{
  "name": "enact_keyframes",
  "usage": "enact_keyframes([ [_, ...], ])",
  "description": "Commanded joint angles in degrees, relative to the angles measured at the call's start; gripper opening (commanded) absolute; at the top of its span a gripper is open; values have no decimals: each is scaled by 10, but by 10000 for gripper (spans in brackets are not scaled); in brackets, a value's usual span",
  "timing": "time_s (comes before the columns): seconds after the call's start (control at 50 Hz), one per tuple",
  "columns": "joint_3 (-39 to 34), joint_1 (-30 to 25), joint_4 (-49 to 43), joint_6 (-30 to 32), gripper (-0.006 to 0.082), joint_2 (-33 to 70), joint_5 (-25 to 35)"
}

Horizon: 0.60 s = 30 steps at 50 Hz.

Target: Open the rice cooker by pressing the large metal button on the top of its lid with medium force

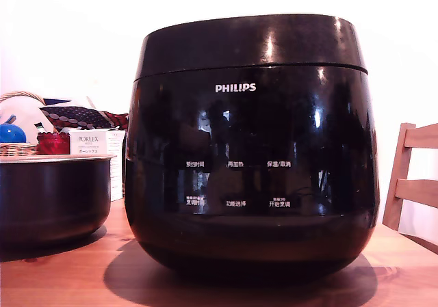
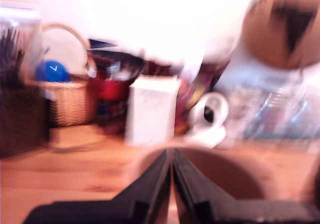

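Gripper [image 2: 171,176]: fingers pressing together, holding nothing, wrist view blurring. Rice cooker [image 1: 251,163]: sitting centred on the wooden table [image 1: 61,273], lid [image 1: 250,44] closed. Likely heavy, rigid, glossy and slippery; 1 top button, hidden, is needing a firm downward press.

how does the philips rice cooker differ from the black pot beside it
The rice cooker is far taller and glossy, while the pot is low and matte. The cooker carries white lettering and its lid is shut; the pot is plain, uncovered, with a pale rim. Both are black and stand on the wooden table.
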Motion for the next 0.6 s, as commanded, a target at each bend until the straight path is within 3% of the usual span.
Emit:
enact_keyframes([
  [0.0, 10, -1, 9, -23, -22, -5, 38],
  [0.2, 40, -7, -17, -73, -22, -5, 141],
  [0.58, 94, -139, -42, -84, -22, 24, 163],
])
